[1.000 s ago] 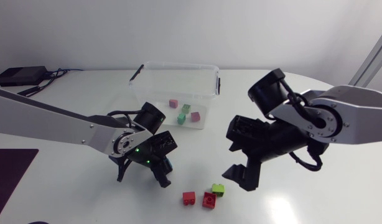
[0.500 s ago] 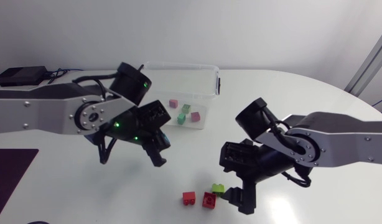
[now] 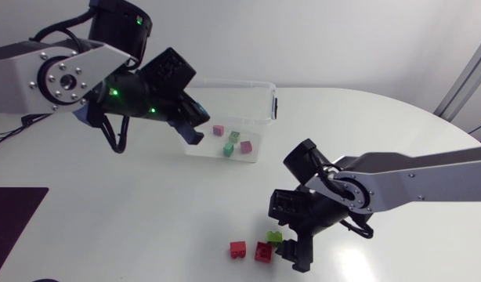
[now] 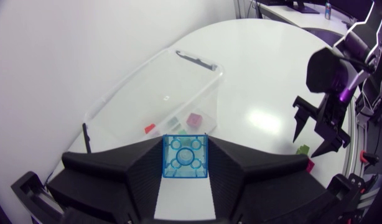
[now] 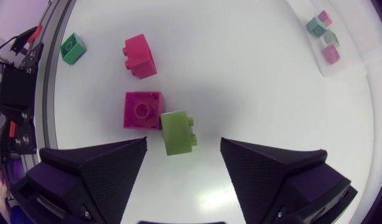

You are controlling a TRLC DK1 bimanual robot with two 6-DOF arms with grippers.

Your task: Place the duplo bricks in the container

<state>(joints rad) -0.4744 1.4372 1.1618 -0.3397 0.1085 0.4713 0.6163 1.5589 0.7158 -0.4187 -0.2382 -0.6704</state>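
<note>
1. Now your left end effector [image 3: 195, 125] clamps the blue brick [image 4: 185, 157] near the container [image 3: 260, 86].
2. Your right end effector [image 5: 183, 144] hovers wide open over the green brick [image 5: 177, 132]; it is likely light, rigid and slick, so pinch its flat sides.

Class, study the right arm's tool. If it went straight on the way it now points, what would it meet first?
Most likely the lime-green brick, lying ahead between the right tool's open fingers, against a red brick; otherwise the table. Depth is hard to judge.
</note>
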